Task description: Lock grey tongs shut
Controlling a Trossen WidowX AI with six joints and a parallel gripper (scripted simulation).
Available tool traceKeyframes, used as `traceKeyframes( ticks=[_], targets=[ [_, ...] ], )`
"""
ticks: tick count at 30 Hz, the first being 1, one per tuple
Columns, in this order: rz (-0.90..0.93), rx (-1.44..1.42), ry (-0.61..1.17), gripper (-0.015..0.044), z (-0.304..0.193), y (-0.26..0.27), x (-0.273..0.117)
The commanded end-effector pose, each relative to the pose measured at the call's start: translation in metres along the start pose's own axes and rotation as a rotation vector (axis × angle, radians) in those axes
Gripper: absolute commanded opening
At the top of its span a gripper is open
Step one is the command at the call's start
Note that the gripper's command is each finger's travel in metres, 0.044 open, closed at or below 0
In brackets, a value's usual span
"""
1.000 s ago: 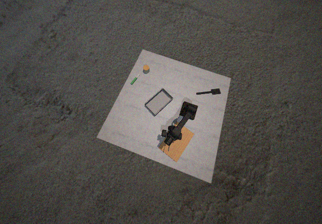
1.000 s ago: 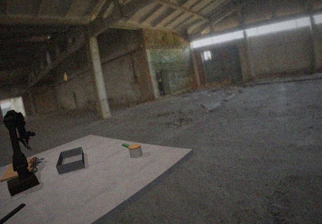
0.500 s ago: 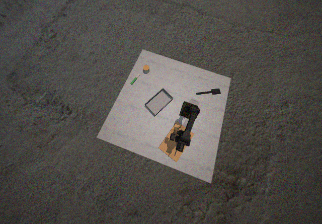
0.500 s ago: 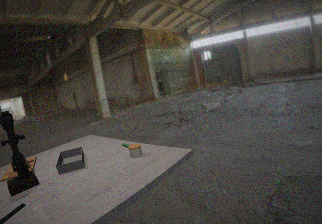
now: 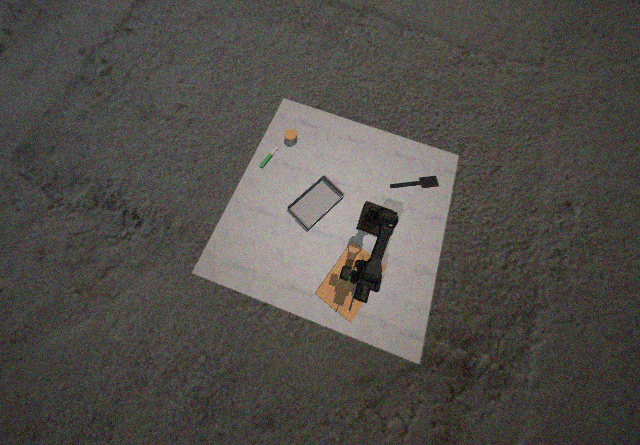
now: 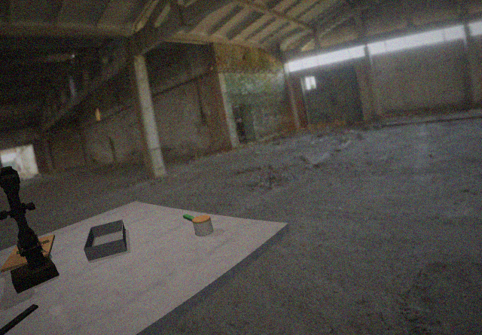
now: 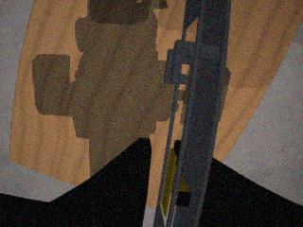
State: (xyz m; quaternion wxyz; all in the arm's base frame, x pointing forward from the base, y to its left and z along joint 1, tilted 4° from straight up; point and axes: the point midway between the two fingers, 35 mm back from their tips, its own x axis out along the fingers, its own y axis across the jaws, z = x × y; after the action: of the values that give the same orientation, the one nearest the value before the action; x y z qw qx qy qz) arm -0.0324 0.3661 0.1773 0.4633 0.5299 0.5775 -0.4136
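Note:
The grey tongs (image 7: 204, 95) run lengthwise through the wrist view, arms close together with a narrow gap, a yellow part between them near my fingers. My gripper (image 7: 160, 149) is shut on the tongs. A thin end of the tongs (image 5: 351, 303) shows beside the arm in the top view. The wooden board (image 5: 352, 316) (image 6: 11, 261) (image 7: 251, 57) lies beneath, with the shadow of arm and gripper on it; I cannot tell the tongs' height above it or whether the lock is engaged. The roasting tin (image 5: 306, 192) (image 6: 107, 250) stands empty, away from the board.
The arm's base (image 5: 368, 217) (image 6: 35, 275) stands by the board's end. A black spatula (image 5: 429, 182) (image 6: 19, 318) lies on the base's other side. An orange-topped pot (image 5: 290, 134) (image 6: 202, 228) and a green-handled knife (image 5: 266, 160) (image 6: 188, 217) are beyond the tin.

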Motion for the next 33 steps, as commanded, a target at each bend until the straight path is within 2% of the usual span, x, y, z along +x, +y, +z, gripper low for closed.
traceKeyframes(
  ticks=[1, 33],
  targets=[
    [0.007, 0.006, 0.062, -0.015, -0.003, 0.001, -0.002],
    [0.015, 0.01, 0.55, -0.015, -0.01, 0.0, 0.01]
  ],
)
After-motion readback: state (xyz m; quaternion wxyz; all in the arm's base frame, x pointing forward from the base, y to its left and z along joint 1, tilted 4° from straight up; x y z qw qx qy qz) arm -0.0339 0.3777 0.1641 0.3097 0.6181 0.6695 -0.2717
